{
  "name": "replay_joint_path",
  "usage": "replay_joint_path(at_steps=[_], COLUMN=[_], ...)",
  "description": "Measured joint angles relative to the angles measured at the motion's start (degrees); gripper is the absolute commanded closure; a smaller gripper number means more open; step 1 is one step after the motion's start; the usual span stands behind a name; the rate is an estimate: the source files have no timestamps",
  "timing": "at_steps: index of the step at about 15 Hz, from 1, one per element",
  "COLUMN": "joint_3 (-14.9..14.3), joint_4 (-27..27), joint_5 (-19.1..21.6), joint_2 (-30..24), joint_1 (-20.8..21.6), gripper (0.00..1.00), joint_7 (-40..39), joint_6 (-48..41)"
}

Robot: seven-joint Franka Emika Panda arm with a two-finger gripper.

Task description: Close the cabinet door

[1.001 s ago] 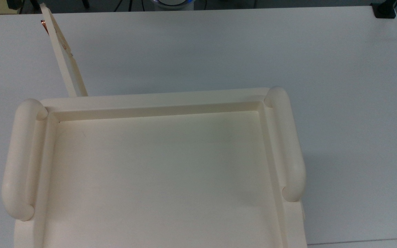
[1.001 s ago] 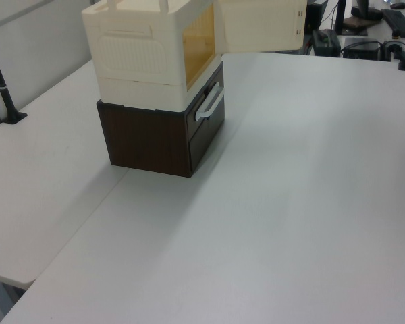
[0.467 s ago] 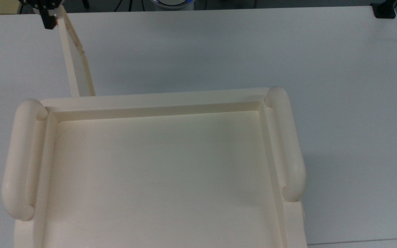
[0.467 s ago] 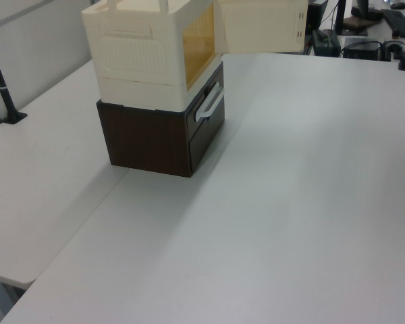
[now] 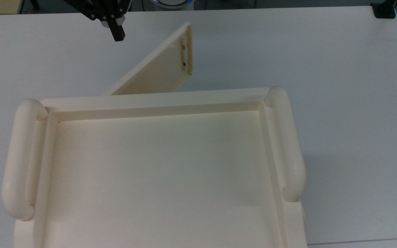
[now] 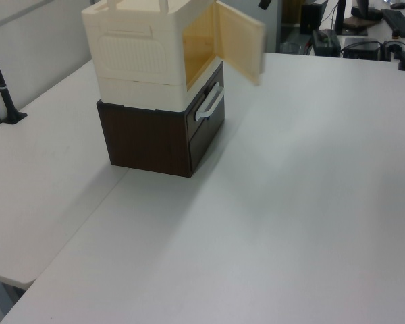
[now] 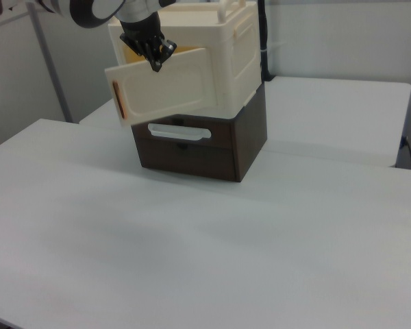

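The cream cabinet (image 5: pixel 157 101) (image 6: pixel 135 47) (image 7: pixel 226 48) stands on a dark drawer unit. Its cabinet door (image 5: pixel 157 72) (image 6: pixel 239 44) (image 7: pixel 171 89) hangs half open, slanting out from the hinge at the top view's left. A copper handle (image 7: pixel 116 98) sits near the door's outer end. My gripper (image 5: pixel 117 36) (image 7: pixel 155 65) is shut with nothing in it, on the outer side of the door near its top edge. In the top view a strip of table shows between the gripper and the door. The amber inside of the cabinet shows in the left view.
A dark brown drawer unit (image 6: pixel 155 138) (image 7: pixel 205 154) with a white pull handle (image 7: pixel 179 131) carries the cabinet. The white table (image 6: pixel 290 202) spreads wide in front of it. A black clamp (image 5: pixel 384 10) sits at the table's far corner, and a black pole (image 6: pixel 3 88) at the left view's left.
The door has swung a long way toward the cabinet front from nearly square to it. My gripper has moved to the top view's right and lower, following the door.
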Motion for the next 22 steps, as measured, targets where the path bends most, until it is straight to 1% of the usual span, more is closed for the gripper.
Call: replay_joint_path(at_steps=[2, 4, 8, 13, 16, 22], joint_3=[1.64, 2.00, 2.02, 2.13, 2.16, 2.17], joint_4=[-0.11, -0.16, -0.23, -0.70, -0.86, -0.98], joint_5=[0.06, 0.06, 0.06, -0.45, -0.69, -0.74], joint_2=[1.01, 2.00, 3.25, 4.55, 5.54, 7.31], joint_1=[0.03, 0.16, 0.70, 3.24, 4.65, 6.17], gripper=[1.00, 1.00, 0.99, 0.99, 0.99, 0.99], joint_7=[0.01, 0.01, 0.00, 0.00, 0.00, -0.03], joint_6=[4.38, 5.60, 7.76, 10.60, 14.38, 22.50])
